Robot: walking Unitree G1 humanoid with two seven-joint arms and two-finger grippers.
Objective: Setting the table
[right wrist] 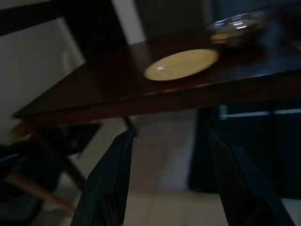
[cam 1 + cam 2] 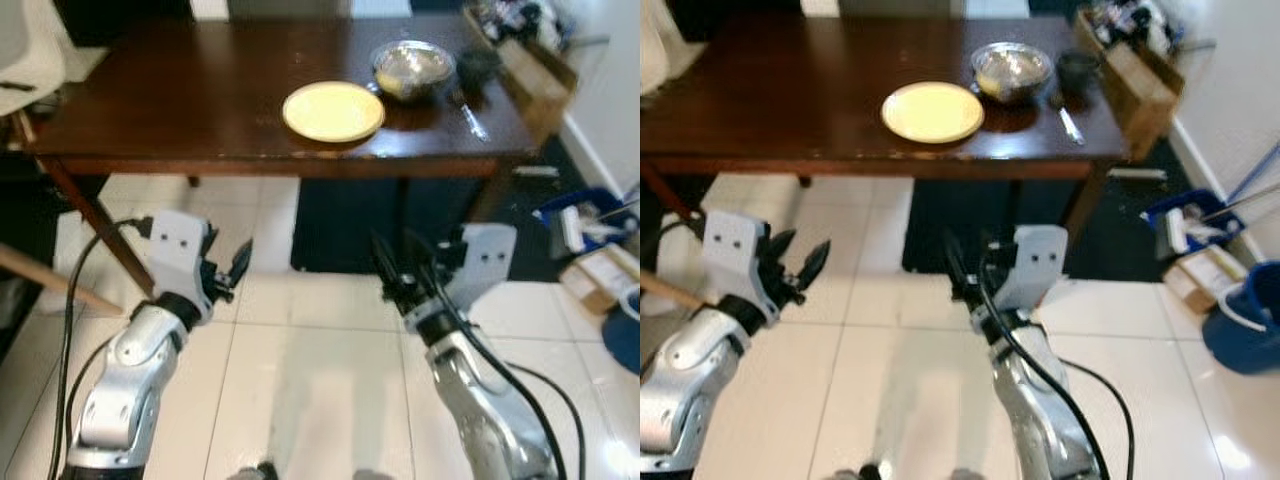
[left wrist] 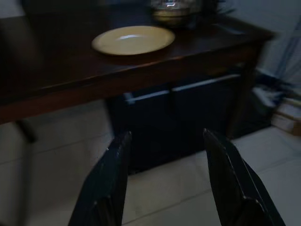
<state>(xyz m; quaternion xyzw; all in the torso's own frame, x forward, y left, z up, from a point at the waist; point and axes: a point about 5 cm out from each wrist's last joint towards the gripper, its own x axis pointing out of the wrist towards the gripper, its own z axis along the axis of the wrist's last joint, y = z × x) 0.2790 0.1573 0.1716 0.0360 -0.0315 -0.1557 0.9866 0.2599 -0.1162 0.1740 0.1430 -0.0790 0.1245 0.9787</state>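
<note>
One dark surface (image 2: 150, 100) is carrying one yellow plate (image 2: 333, 110) near its front edge, likely marking a seat, one metal bowl (image 2: 412, 68) and one knife (image 2: 472, 120) toward the right end; two tools, left tool (image 2: 228, 272) and right tool (image 2: 397, 272), are hovering released and empty over the floor, short of the front edge

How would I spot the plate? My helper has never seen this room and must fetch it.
Look at the dark wooden table ahead of the robot. Near its front edge, toward the right end, lies the plate, just in front of a metal bowl. It is flat, round and pale yellow, unlike the shiny silver bowl.
</note>
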